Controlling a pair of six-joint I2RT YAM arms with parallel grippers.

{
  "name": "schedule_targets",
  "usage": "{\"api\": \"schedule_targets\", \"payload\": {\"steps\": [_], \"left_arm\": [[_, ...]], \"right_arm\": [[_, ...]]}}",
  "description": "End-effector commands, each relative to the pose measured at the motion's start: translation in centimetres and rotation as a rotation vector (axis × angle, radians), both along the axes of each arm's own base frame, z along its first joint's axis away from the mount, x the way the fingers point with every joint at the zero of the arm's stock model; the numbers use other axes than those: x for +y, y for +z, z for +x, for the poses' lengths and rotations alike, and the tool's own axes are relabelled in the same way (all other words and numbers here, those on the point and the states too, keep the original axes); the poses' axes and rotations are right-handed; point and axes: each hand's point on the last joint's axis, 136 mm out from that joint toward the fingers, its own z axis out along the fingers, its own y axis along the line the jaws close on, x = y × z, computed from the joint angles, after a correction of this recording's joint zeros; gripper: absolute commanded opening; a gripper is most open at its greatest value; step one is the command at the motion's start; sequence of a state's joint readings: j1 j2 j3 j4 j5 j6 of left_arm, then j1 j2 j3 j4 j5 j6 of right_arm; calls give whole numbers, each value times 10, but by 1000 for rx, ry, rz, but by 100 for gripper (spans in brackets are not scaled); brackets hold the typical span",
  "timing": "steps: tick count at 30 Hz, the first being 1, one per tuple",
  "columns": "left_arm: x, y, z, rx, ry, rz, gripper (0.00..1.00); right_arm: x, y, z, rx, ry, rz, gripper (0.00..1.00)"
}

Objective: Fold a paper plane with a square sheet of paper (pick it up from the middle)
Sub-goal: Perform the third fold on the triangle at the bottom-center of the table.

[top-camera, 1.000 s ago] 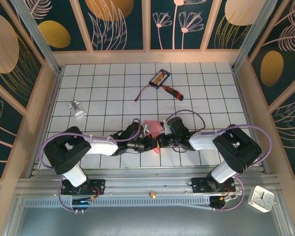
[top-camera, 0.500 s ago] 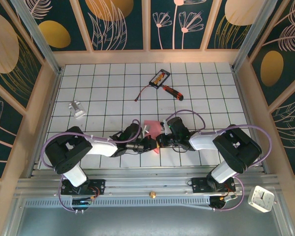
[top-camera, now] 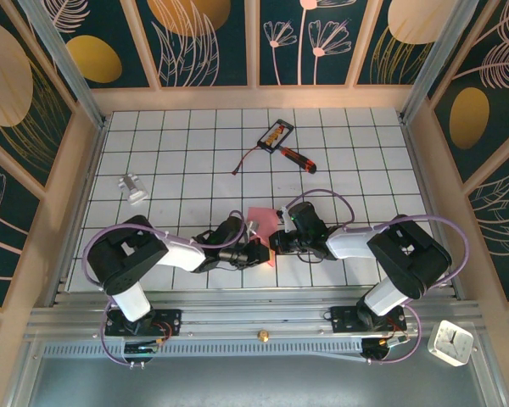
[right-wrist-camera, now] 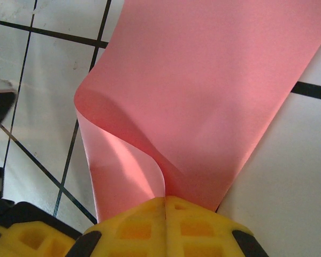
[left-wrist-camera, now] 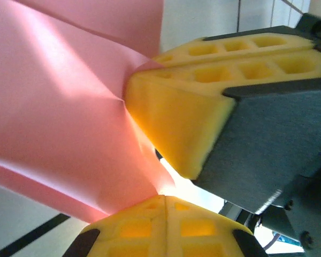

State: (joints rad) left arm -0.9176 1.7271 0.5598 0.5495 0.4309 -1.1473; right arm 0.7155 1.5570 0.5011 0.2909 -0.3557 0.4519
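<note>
Pink-red sheet point(top-camera: 260, 219), curled and part-folded, lay mid-worktop point(top-camera: 365, 170) between the two arms, its long axis running away from the bases. The right jaws were closed on its near end. The left jaws met it from the opposite side, pads together, apparently pinching an edge (neither arm the nearer, both touching). No writing could be read on the sheet.

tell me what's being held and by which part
The pink sheet of paper: the right gripper is shut on a curled-over edge, and the left gripper pinches the paper close beside it.
</note>
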Motion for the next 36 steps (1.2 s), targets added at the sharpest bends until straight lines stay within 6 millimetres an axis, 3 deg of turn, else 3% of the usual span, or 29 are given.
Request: {"api": "schedule_targets", "payload": {"steps": [1, 5, 12, 19, 24, 36], "left_arm": [[-12, 10, 3, -10, -15, -45, 0], [-10, 8, 1, -4, -18, -37, 0], [-12, 34, 3, -43, -14, -94, 0], [-15, 25, 4, -31, -8, -89, 0], [-13, 3, 6, -12, -10, -18, 0], [7, -21, -13, 39, -44, 60, 0]], "right_arm": [[-25, -35, -30, 116, 0, -129, 0], [-25, -35, -30, 114, 0, -131, 0], [-25, -35, -30, 113, 2, -130, 0], [-25, -35, -31, 113, 2, -133, 0], [-26, -34, -31, 111, -1, -133, 0], [-25, -35, -30, 109, 7, -138, 0]]}}
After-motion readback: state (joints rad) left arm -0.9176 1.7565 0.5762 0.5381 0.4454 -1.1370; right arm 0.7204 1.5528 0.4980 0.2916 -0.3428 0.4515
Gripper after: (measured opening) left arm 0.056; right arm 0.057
